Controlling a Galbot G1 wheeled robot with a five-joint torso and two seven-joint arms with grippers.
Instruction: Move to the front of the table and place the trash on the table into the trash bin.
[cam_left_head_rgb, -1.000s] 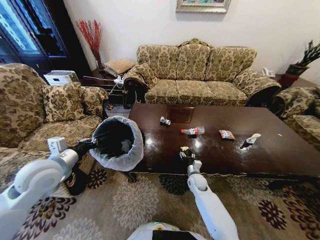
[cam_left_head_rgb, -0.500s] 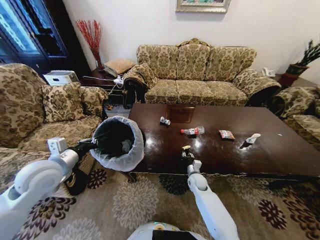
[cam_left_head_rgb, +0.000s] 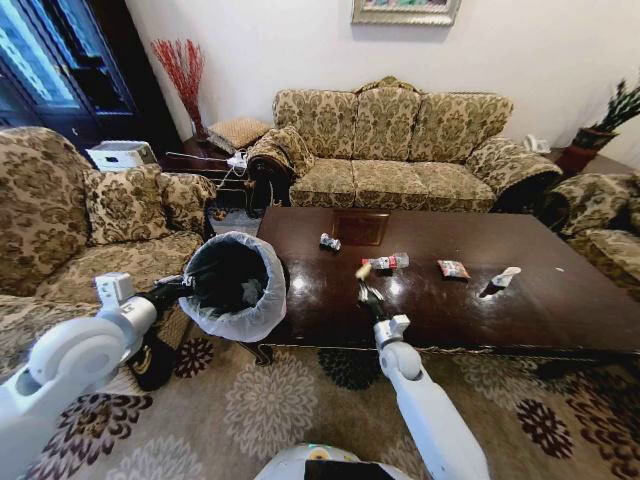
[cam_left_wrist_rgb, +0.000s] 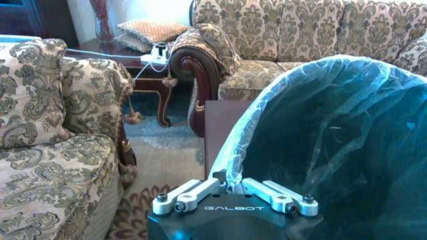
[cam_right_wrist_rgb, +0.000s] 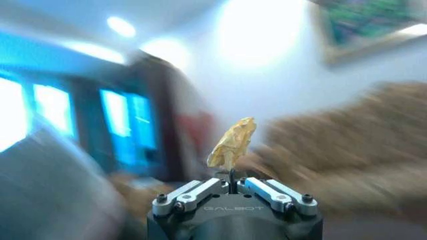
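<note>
Four pieces of litter, among them a plastic bottle (cam_left_head_rgb: 386, 262) and a snack wrapper (cam_left_head_rgb: 453, 269), remain on the coffee table (cam_left_head_rgb: 560, 310) as the right gripper (cam_left_head_rgb: 365, 284) lifts a pinched yellowish scrap (cam_right_wrist_rgb: 232, 142); the left gripper (cam_left_wrist_rgb: 230, 189) clamps the bag-lined trash bin's (cam_left_head_rgb: 232, 288) rim beside the table

Trash bin (cam_left_head_rgb: 234, 285) left of table (cam_left_head_rgb: 560, 305)
</note>
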